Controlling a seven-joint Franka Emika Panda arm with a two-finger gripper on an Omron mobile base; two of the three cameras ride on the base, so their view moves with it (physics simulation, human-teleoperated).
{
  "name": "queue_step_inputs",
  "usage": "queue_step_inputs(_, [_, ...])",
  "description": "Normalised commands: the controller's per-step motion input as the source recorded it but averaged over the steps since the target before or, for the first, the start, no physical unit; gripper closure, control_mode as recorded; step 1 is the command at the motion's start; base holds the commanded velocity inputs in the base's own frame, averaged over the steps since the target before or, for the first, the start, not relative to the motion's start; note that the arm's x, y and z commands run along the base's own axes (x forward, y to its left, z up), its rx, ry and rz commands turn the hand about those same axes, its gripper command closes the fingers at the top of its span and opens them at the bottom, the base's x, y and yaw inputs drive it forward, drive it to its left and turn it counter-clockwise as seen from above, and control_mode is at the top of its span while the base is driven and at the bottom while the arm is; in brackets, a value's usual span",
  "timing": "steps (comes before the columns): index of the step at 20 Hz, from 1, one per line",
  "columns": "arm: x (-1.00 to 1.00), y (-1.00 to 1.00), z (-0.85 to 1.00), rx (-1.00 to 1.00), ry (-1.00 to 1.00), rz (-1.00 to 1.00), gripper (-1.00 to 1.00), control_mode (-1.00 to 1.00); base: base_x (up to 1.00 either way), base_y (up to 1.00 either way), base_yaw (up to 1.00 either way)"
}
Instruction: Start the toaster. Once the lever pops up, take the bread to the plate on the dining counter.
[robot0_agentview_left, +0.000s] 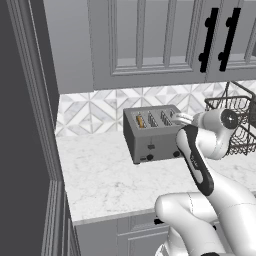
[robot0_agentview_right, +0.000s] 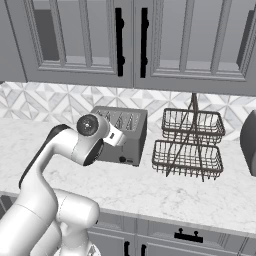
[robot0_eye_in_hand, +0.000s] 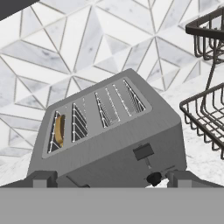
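Before the toaster, the pincer gapes wide, empty.

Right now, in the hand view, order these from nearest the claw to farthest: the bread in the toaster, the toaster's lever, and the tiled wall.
1. The lever: on the toaster's front face, just above the open claw.
2. The bread: down in the far-left slot on top.
3. The tiled wall: behind the toaster.

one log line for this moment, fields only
phase: approach lever | jaws: open, empty, in front of toaster | bread: in end slot | lever: untouched | rack: beside toaster
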Motion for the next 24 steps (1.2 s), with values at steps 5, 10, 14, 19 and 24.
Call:
queue_step_inputs(5, [0.0, 0.0, 0.0, 0.0, 0.0, 0.0, -1.0, -1.0, 0.0, 0.0, 0.0])
queue_step_inputs(10, [0.0, 0.0, 0.0, 0.0, 0.0, 0.0, -1.0, -1.0, 0.0, 0.0, 0.0])
queue_step_inputs(14, [0.0, 0.0, 0.0, 0.0, 0.0, 0.0, -1.0, -1.0, 0.0, 0.0, 0.0])
queue_step_inputs(19, [0.0, 0.0, 0.0, 0.0, 0.0, 0.0, -1.0, -1.0, 0.0, 0.0, 0.0])
queue_step_inputs(24, [0.0, 0.0, 0.0, 0.0, 0.0, 0.0, -1.0, -1.0, 0.0, 0.0, 0.0])
